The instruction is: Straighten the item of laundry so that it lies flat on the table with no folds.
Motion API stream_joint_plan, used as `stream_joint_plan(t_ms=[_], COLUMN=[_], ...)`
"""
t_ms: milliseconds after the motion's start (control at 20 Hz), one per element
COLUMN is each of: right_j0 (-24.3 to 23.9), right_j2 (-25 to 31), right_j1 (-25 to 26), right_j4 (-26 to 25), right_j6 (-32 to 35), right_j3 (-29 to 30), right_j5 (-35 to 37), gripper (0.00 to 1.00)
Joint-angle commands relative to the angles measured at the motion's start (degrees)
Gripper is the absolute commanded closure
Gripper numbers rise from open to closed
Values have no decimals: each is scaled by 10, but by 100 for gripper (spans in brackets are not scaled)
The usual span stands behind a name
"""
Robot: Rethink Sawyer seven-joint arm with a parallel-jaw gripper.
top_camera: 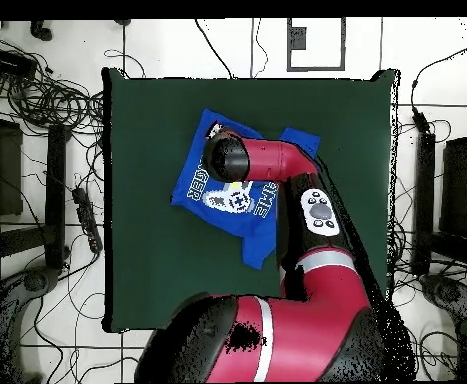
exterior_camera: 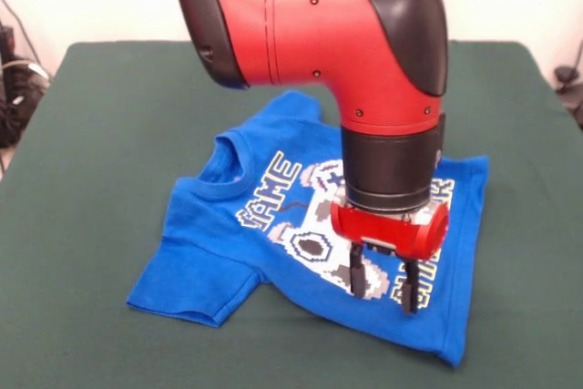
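The item of laundry (exterior_camera: 209, 243) is a bright blue T-shirt with a white-grey controller print and yellow-edged lettering. It lies spread on the green table (exterior_camera: 91, 134), print up, one sleeve toward the near left and the other toward the far side. My gripper (exterior_camera: 386, 291) hangs over the print near the shirt's hem, fingers (exterior_camera: 359, 278) apart and empty, tips just above or on the cloth. From overhead, the arm's wrist covers the middle of the item of laundry (top_camera: 199, 180) and hides the gripper.
The red arm (top_camera: 307, 300) reaches over the table (top_camera: 147, 250) from its base side. Cables and stands (top_camera: 57, 180) ring the table on the floor around it. Green cloth surrounds the shirt on all sides.
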Motion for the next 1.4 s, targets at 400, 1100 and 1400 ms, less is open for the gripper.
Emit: stream_joint_plan(t_ms=[400, 1100, 1400], right_j0=[15, 37, 97], right_j2=[24, 20, -33], right_j1=[-13, -4, -3], right_j4=[-1, 14, 34], right_j6=[14, 50, 119], right_j3=[48, 57, 48], right_j5=[24, 17, 12], gripper=[0, 0, 0])
